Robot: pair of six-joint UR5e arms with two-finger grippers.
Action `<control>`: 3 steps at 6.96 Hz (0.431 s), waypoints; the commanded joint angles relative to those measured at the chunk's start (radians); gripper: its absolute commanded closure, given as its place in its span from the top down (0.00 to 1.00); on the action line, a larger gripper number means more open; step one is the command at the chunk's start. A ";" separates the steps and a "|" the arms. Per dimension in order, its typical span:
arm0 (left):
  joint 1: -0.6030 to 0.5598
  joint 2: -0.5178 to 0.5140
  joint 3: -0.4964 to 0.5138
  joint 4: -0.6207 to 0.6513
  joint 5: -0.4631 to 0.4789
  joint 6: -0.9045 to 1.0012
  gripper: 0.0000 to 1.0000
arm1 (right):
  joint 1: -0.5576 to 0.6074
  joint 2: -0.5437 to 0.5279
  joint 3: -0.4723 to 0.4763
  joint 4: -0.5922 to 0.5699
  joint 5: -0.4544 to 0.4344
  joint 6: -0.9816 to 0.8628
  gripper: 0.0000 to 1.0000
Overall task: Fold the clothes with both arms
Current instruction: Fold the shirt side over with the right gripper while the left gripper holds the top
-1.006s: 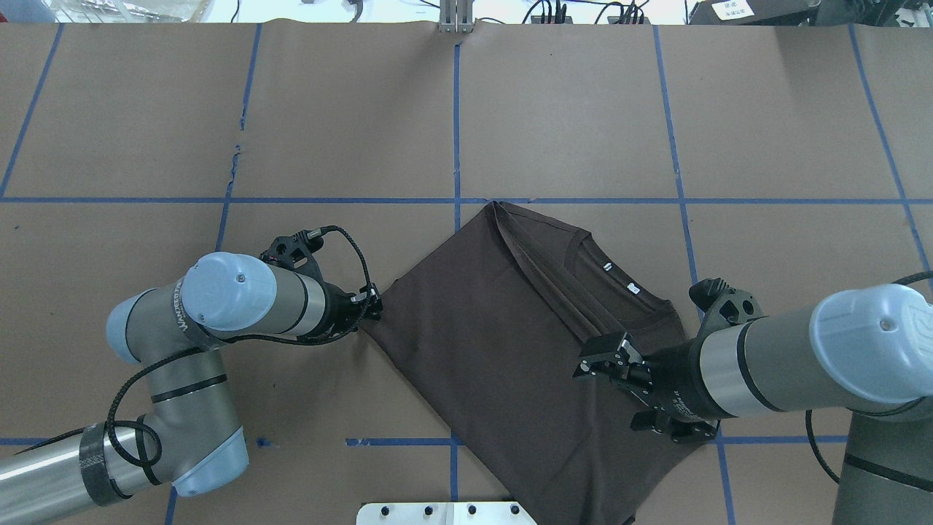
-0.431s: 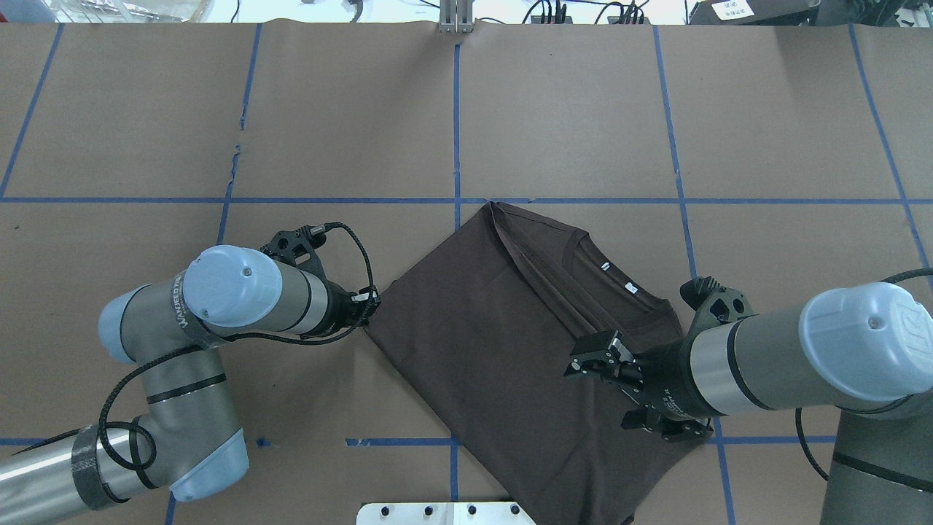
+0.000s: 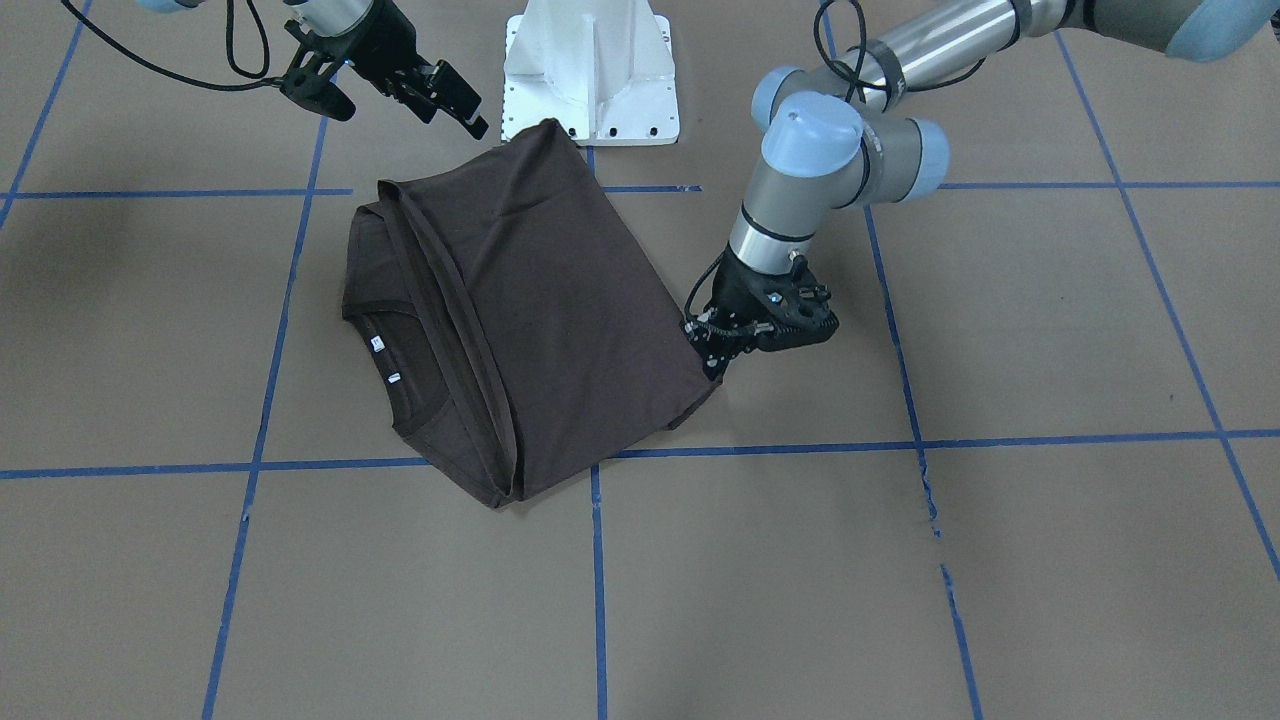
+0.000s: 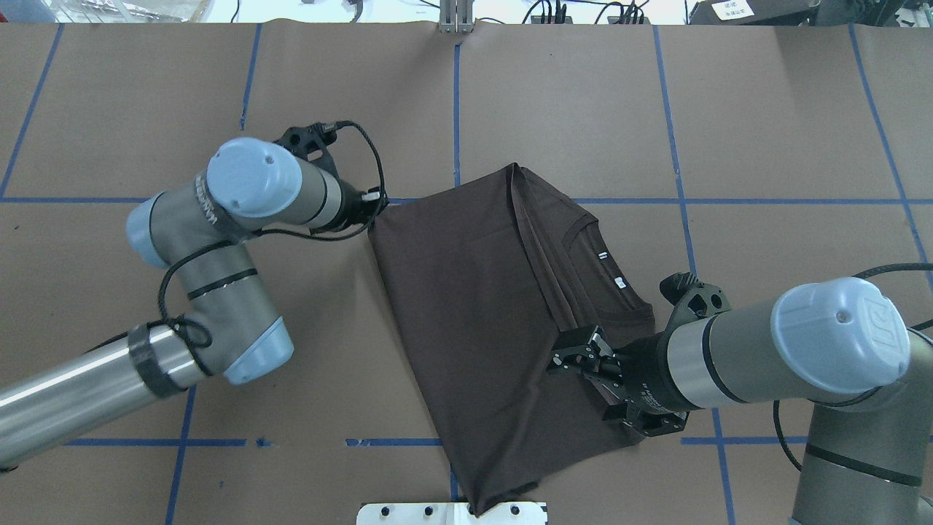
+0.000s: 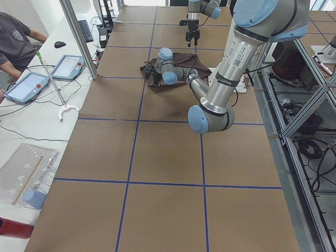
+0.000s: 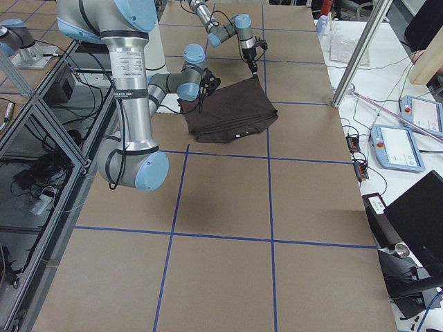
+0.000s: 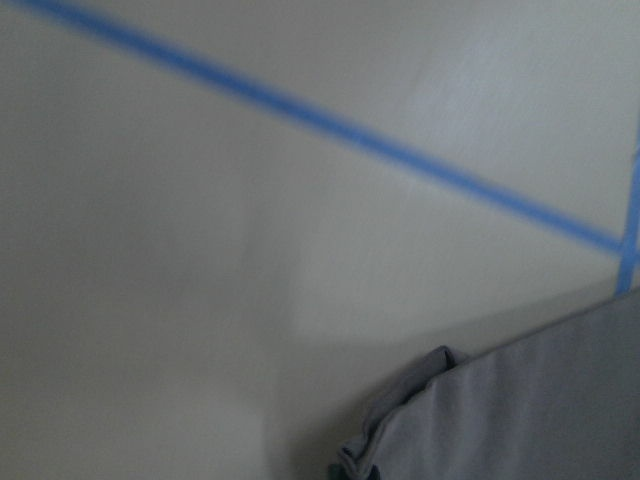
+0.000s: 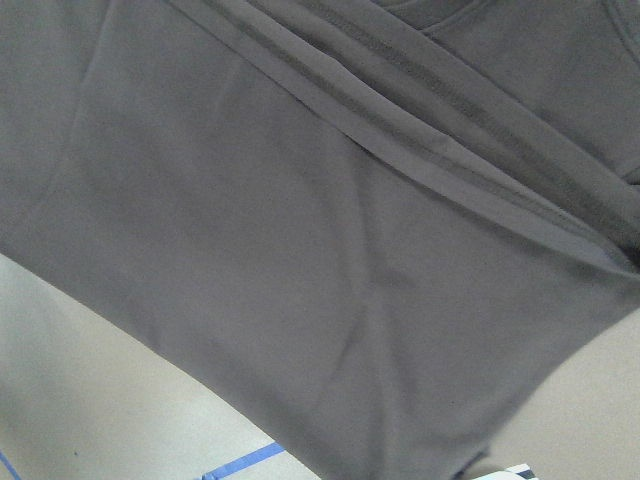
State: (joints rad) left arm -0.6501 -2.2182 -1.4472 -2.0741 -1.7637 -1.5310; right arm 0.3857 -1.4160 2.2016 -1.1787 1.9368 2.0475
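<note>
The dark brown T-shirt (image 4: 474,306) lies folded lengthwise on the brown table, its collar and white neck labels (image 4: 611,268) towards the right. My left gripper (image 4: 379,207) is low at the shirt's far left corner and shut on that corner. The front view shows the same pinch (image 3: 712,366), and bunched cloth (image 7: 400,445) fills the lower right of the left wrist view. My right gripper (image 4: 592,392) hovers open above the shirt's right edge, holding nothing. In the front view it (image 3: 405,112) is raised off the table. The right wrist view shows mostly the shirt (image 8: 300,250) below.
The white pedestal base (image 4: 408,513) sits at the near table edge, and the shirt's near corner reaches over it. Blue tape lines (image 4: 456,109) grid the table. A person (image 5: 16,37) and control tablets (image 5: 67,67) are beyond the far side.
My left gripper has pulled the shirt's corner away from the robot, swinging the shirt round so its near corner now reaches the pedestal. The right gripper drifted slightly leftward, still open.
</note>
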 commanded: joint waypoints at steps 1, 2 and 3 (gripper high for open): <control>-0.106 -0.224 0.422 -0.231 -0.006 0.009 0.00 | 0.002 0.025 -0.023 0.001 -0.047 0.000 1.00; -0.127 -0.285 0.489 -0.239 -0.017 0.011 0.00 | 0.001 0.026 -0.037 0.001 -0.109 0.000 1.00; -0.128 -0.281 0.479 -0.244 -0.040 0.028 0.49 | -0.002 0.049 -0.069 0.002 -0.149 -0.003 1.00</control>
State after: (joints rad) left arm -0.7650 -2.4685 -1.0082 -2.2977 -1.7828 -1.5167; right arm 0.3861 -1.3858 2.1625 -1.1777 1.8414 2.0472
